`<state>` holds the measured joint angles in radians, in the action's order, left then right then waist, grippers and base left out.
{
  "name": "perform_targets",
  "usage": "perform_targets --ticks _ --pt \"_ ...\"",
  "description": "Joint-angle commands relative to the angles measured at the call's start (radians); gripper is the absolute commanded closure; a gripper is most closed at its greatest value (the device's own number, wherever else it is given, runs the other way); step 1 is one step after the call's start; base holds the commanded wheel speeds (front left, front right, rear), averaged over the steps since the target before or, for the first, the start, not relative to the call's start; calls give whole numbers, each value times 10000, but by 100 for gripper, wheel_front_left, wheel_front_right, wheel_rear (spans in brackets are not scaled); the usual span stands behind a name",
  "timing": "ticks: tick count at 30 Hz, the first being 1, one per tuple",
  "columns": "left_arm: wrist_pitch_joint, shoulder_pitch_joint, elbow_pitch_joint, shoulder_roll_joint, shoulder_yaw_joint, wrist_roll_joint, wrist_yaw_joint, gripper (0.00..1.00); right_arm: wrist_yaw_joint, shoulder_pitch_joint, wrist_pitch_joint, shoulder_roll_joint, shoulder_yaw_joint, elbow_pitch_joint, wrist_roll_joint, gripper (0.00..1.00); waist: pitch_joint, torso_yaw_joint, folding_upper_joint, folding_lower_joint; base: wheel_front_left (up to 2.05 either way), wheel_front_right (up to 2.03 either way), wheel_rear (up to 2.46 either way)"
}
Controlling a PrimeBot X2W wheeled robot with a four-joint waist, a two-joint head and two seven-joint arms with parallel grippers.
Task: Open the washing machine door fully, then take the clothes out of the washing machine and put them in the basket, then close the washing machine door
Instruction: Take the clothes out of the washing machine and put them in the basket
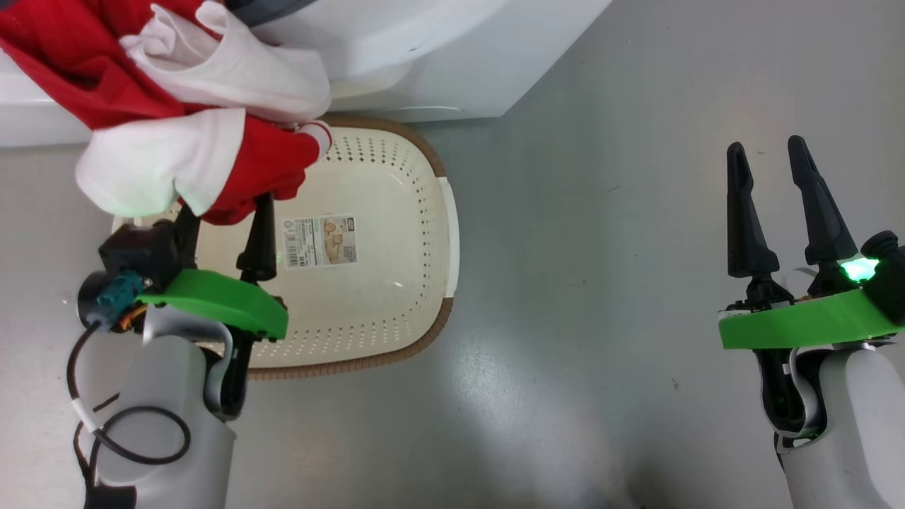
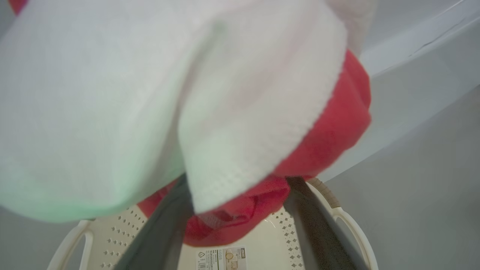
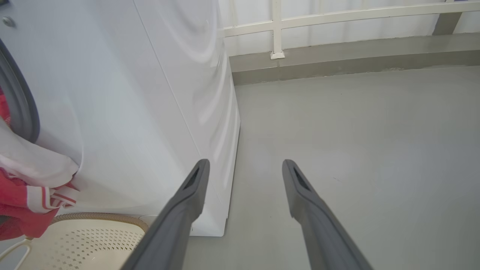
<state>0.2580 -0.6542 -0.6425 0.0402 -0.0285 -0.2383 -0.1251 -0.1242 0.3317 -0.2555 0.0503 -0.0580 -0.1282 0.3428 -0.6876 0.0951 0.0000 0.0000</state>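
Ok so, head view from the left. At 8 o'clock the left gripper has its two long dark fingers spread wide, tips poked up into the bunched bright red and white clothes. Those hang at 10 o'clock, trailing out of the drum and right above the left end of the cream perforated plastic basket with the brown woven rim. My guess is they're positioned there so they drop in instead of hitting the floor. I can't tell if the fingers bear any weight.

Inside the basket there's just its paper label, no clothes in it yet. The big white washing machine sits at 12 o'clock. At 4 o'clock the right gripper has its fingers apart, holding nothing, parked over the grey floor, probably just keeping clear.
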Motion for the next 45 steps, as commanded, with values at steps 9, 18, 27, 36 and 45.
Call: perform_targets --ticks 9,18,27,36,45 --pt "38 488 852 185 457 165 -55 0 -65 -157 -63 -1 130 212 -9 0 220 -216 0 0 0 0 0" --pt "38 1186 2111 114 974 268 -55 0 -65 -253 -63 -1 50 212 -202 0 420 -471 0 0 0 0 0" --pt "38 2230 3636 103 1126 159 -56 0 -65 -379 -63 -1 28 191 -287 0 575 -634 0 0 0 0 0" --pt "38 3164 4915 102 1123 171 104 0 -65 -434 -63 -1 23 166 -346 0 675 -640 0 0 0 0 0" --pt "38 3488 5421 101 967 55 341 0 -65 -506 -63 -1 -36 203 -378 0 705 -642 0 0 0 0 0"
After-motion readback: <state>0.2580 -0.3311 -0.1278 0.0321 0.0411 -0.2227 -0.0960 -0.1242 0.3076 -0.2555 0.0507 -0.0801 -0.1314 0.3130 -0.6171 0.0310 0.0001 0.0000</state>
